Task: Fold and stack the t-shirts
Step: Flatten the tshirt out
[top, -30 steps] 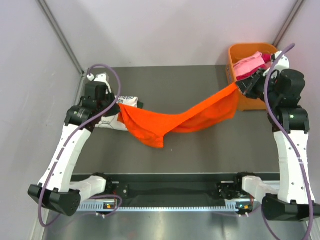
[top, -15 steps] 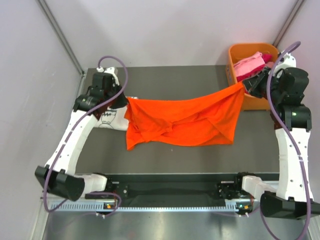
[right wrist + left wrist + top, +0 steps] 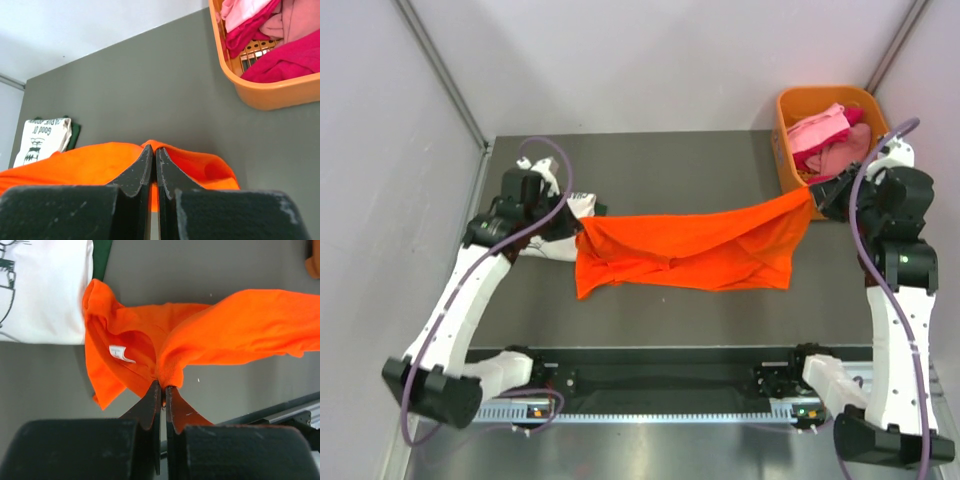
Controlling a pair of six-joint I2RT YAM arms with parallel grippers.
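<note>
Though invisible overhead, label (image 3: 120,354) inside orange t-shirt (image 3: 250,330)

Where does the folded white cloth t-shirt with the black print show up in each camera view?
Top external: the folded white cloth t-shirt lies left of centre, partly hidden.
Left wrist: it fills the upper left corner.
Right wrist: it is small, at the far left, about mid-height.
Shared landmark: the bright orange cloth t-shirt, whose one end reaches the white one in every view.
</note>
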